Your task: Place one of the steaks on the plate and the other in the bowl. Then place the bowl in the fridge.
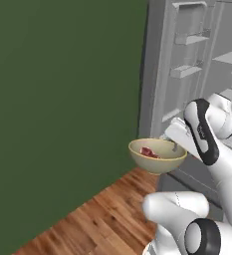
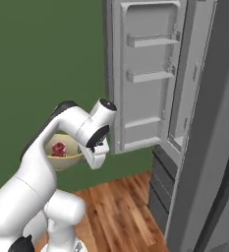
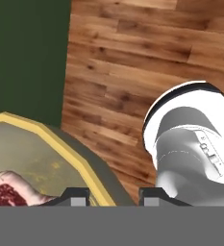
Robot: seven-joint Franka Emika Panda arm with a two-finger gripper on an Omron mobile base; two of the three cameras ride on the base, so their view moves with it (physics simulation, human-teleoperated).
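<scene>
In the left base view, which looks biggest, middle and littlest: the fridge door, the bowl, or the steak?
1. Fridge door, open, by far the biggest.
2. Bowl, held up at its rim by the gripper.
3. Steak, a little red piece lying inside the bowl.

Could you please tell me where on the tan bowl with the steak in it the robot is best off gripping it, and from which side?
On the rim of the bowl, from above, one finger inside and one outside. The wall is thin and upright there, and the body is too wide to span. The gripper already straddles the rim this way, clear of the red steak in the middle.
</scene>
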